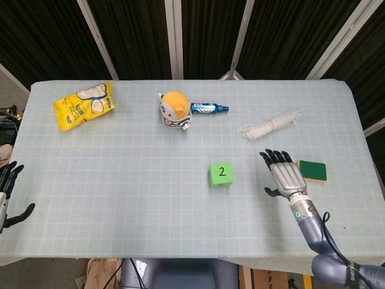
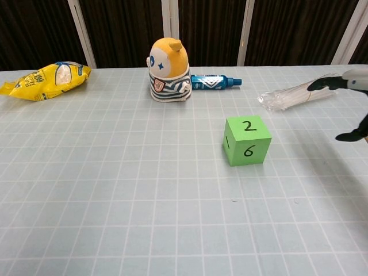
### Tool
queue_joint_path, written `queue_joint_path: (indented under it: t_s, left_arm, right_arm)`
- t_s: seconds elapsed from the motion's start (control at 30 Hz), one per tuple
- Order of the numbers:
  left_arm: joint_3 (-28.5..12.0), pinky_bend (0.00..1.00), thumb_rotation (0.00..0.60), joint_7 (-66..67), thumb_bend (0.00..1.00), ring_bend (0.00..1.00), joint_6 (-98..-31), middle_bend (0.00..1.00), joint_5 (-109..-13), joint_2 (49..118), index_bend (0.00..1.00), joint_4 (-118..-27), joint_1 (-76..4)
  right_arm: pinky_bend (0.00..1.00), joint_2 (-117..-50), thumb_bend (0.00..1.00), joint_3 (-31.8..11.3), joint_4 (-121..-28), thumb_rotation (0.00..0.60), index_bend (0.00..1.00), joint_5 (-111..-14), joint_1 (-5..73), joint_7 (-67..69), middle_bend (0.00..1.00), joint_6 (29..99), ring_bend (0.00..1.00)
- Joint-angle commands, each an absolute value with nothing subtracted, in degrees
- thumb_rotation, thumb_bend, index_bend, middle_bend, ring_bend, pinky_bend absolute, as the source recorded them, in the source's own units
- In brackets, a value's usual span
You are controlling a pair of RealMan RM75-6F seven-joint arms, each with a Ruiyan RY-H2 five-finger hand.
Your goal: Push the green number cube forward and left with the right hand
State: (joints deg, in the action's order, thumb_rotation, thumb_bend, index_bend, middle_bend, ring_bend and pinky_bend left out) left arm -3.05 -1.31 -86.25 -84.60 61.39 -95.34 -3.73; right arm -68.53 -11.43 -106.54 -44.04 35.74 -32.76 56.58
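The green number cube (image 1: 221, 174) (image 2: 247, 140) sits near the table's middle, with a 2 on top and a 6 facing the chest camera. My right hand (image 1: 284, 175) hovers to the cube's right, fingers spread and empty, a gap between it and the cube. In the chest view only its fingertips (image 2: 322, 84) show at the right edge. My left hand (image 1: 7, 191) rests open at the table's near left edge, far from the cube.
A yellow-headed doll (image 1: 174, 111) and a blue marker (image 1: 209, 108) lie beyond the cube. A yellow snack bag (image 1: 83, 104) is far left. A clear wrapped bundle (image 1: 269, 125) lies far right. A green sponge (image 1: 312, 170) sits just right of my right hand.
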Motion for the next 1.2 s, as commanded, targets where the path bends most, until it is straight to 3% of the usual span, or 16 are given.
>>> queue_joint_path:
  t_s: [0.03,0.63,1.2]
  left_arm:
    - [-3.08,0.0,0.6,-1.22,0.34,0.0,-86.04,0.0,-84.44,61.36,0.03,-95.37,-3.81]
    - [-3.31,0.0,0.6,-1.33,0.34,0.0,-85.19,0.0,-83.63,61.13,0.03,-95.48,-4.15]
    - [-3.26,0.0,0.6,-1.13,0.34,0.0,-85.2,0.0,-83.65,61.16,0.03,-95.58,-4.16]
  right_arm:
    - [0.0,-72.13,0.28,-13.28,-106.28,0.6,0.09,-35.02,41.93,-38.31,0.06,56.0,0.04]
    - [0.0,-77.74,0.28,-11.06,-104.1,0.6,0.17,-16.07,55.69,-50.23,0.06,59.94,0.04]
    - [0.0,-77.8,0.28,-9.69,-105.52,0.6,0.18,-11.85,59.28,-50.87,0.06,61.27,0.04]
